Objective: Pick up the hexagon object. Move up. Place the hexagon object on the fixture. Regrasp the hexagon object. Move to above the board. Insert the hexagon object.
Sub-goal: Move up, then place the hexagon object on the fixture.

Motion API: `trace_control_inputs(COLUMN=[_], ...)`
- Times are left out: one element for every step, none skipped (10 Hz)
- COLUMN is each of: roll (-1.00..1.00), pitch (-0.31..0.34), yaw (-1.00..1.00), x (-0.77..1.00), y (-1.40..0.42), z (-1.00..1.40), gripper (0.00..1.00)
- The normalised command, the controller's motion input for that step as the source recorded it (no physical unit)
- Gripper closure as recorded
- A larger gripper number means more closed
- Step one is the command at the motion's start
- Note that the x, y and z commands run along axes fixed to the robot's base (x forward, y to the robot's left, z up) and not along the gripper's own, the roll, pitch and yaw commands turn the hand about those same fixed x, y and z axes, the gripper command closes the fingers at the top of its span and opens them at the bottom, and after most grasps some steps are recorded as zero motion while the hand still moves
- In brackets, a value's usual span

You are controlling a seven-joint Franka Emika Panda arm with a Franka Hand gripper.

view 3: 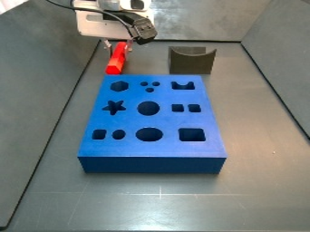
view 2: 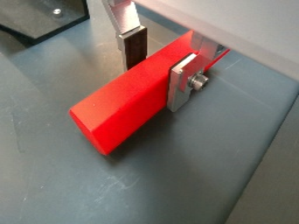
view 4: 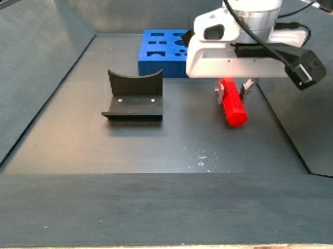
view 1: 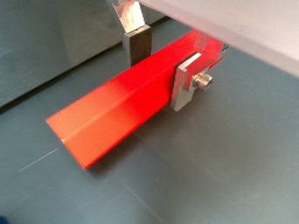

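Pincer straddles the hexagon object, silver fingers touching both its long sides, bar held above dark grey counter. In a side view the bar sits right of the fixture, blue board beyond. Grey walls enclose the counter.
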Motion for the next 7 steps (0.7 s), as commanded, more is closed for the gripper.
trace_control_inputs(roll=[0.00,0.01,0.01,0.02,0.04,0.00,0.01], pitch=[0.016,0.053,0.064,0.062,0.051,0.000,0.000], yaw=[-0.01,-0.02,-0.03,-0.03,-0.03,0.00,0.00], x=[0.00,-0.01,0.00,-0.01,-0.02,0.00,0.00], y=[0.04,0.04,0.03,0.03,0.02,0.00,0.00], z=[0.80,0.67,0.55,0.47,0.23,1.00,1.00], gripper=[1.00,1.00,1.00,1.00,1.00,1.00,1.00])
